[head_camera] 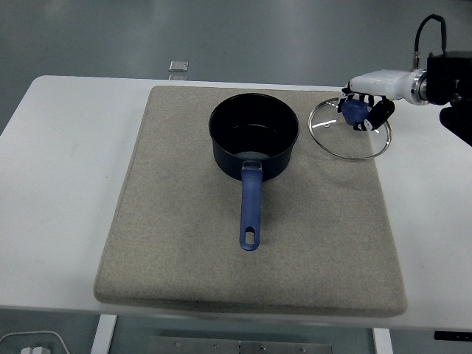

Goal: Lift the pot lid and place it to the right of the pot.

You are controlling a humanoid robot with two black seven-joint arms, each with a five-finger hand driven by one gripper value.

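A dark blue pot [254, 141] with a long blue handle stands open on the grey mat [177, 243], its handle pointing toward me. The glass lid [349, 136] with a metal rim and a blue knob [353, 111] sits low over the mat's right edge, to the right of the pot. My right hand [363, 110] comes in from the right edge and its fingers are curled around the knob. I cannot tell whether the lid rests on the mat or hovers just above it. The left arm is out of view.
The mat covers most of the white table [51, 162]. A small clear object [178, 68] lies at the table's far edge behind the mat. Bare table shows to the left and right of the mat.
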